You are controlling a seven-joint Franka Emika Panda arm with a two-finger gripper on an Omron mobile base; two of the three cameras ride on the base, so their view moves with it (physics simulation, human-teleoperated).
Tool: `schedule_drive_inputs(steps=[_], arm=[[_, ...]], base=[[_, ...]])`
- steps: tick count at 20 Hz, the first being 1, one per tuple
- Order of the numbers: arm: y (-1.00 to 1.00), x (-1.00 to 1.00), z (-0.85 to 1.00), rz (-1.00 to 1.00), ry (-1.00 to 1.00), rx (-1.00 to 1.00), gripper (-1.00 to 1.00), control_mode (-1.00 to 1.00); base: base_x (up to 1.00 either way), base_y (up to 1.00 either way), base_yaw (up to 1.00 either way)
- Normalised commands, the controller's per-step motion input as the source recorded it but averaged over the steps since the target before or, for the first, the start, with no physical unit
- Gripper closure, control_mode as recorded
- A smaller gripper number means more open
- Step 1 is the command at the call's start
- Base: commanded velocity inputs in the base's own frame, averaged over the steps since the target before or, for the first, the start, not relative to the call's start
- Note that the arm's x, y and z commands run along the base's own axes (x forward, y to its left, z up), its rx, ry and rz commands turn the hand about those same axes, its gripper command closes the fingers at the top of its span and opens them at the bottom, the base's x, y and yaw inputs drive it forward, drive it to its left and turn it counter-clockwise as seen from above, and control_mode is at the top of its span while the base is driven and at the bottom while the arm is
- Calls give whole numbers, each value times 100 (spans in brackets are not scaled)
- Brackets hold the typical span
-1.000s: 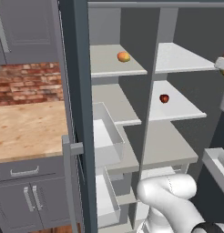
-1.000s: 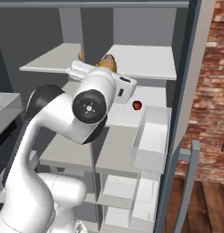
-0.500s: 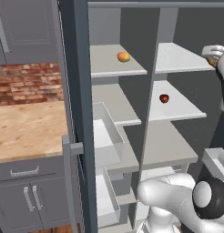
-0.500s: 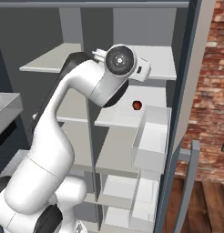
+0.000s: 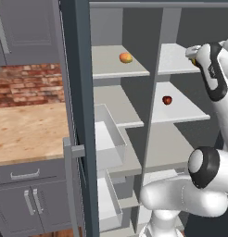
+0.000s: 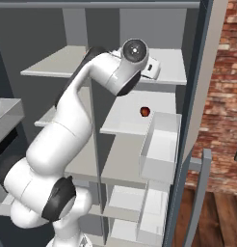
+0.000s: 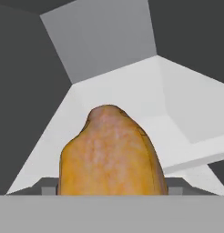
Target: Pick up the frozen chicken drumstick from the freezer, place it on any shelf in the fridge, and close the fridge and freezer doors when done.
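Note:
The frozen chicken drumstick (image 7: 109, 154), lumpy and golden-brown, sits large at the bottom of the hand view, with my gripper shut on it. Beneath and beyond it lies a pale grey shelf (image 7: 132, 95). From the base cameras my gripper (image 5: 193, 53) (image 6: 154, 72) reaches over the top shelf (image 5: 174, 62) (image 6: 171, 67) of the right-hand section, the fridge. A sliver of the drumstick (image 5: 194, 60) shows at the hand. Both slate-grey doors stand open: the left one (image 5: 81, 115) and the right one (image 6: 197, 96).
An orange fruit (image 5: 126, 57) rests on the left section's top shelf. A dark red apple (image 5: 167, 100) (image 6: 145, 111) lies on the right section's second shelf. Clear door bins (image 5: 109, 139) (image 6: 161, 144) jut from the open doors. A wooden counter (image 5: 28, 125) is at left.
The arm has swung the hand and drumstick rightward from the divider into the right section, above its top shelf.

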Motion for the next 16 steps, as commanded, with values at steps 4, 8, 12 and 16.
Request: schedule_drive_inputs(steps=[4, 8, 12, 16], arm=[[0, 98, -5, 0, 12, 0, 100, -100], [0, 86, -5, 0, 12, 0, 100, -100], [0, 76, -28, 2, 8, 0, 100, -100], [0, 78, -32, 2, 4, 1, 100, -100]], base=[[0, 0, 0], [0, 0, 0], [0, 0, 0], [0, 0, 0]])
